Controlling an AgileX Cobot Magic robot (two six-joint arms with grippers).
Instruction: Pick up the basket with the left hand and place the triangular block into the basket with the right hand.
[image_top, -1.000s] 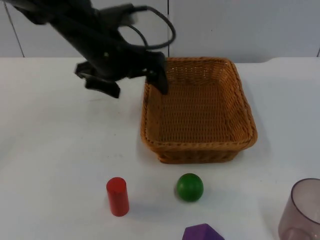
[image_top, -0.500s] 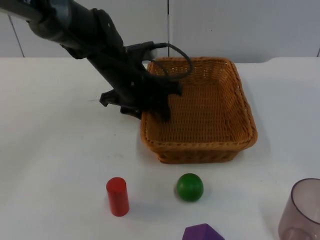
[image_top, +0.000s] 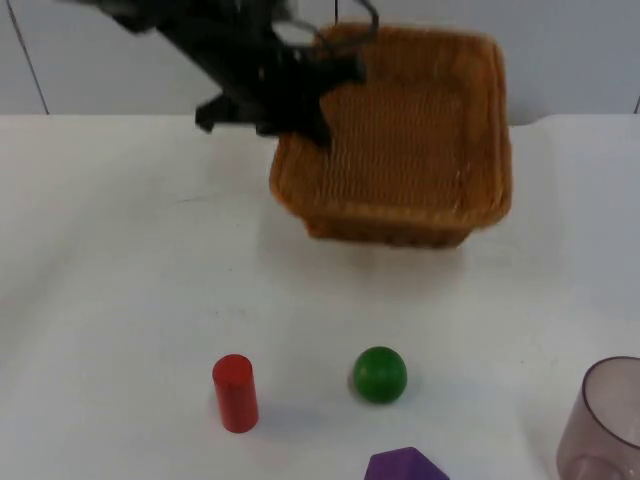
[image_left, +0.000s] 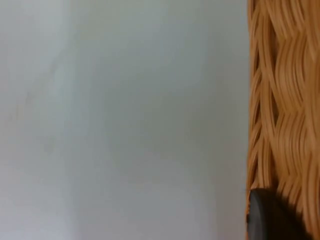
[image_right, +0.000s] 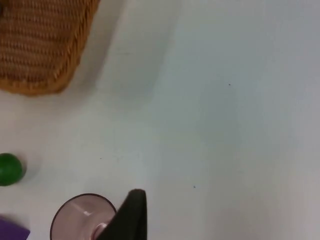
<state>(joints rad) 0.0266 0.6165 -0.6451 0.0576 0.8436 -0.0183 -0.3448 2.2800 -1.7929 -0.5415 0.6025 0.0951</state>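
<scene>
The woven orange basket (image_top: 400, 140) hangs tilted above the back of the table, clear of the surface. My left gripper (image_top: 315, 120) is shut on its left rim; in the left wrist view a black fingertip (image_left: 270, 217) presses against the wicker wall (image_left: 285, 100). The purple triangular block (image_top: 405, 466) lies at the table's front edge, partly cut off. One black fingertip (image_right: 131, 215) of my right gripper stands over the table beside the cup, with nothing in its open jaws. The right wrist view also takes in the basket (image_right: 40, 45) and the purple block (image_right: 12, 232).
A green ball (image_top: 380, 374) and an upright red cylinder (image_top: 235, 392) stand in front of the basket. A translucent pinkish cup (image_top: 605, 420) sits at the front right. The right wrist view holds the ball (image_right: 10, 169) and cup (image_right: 82, 220).
My left gripper came down on the basket's left rim, closed on it and lifted it. The basket rose off the table and tilted. The blocks and cup stayed put.
</scene>
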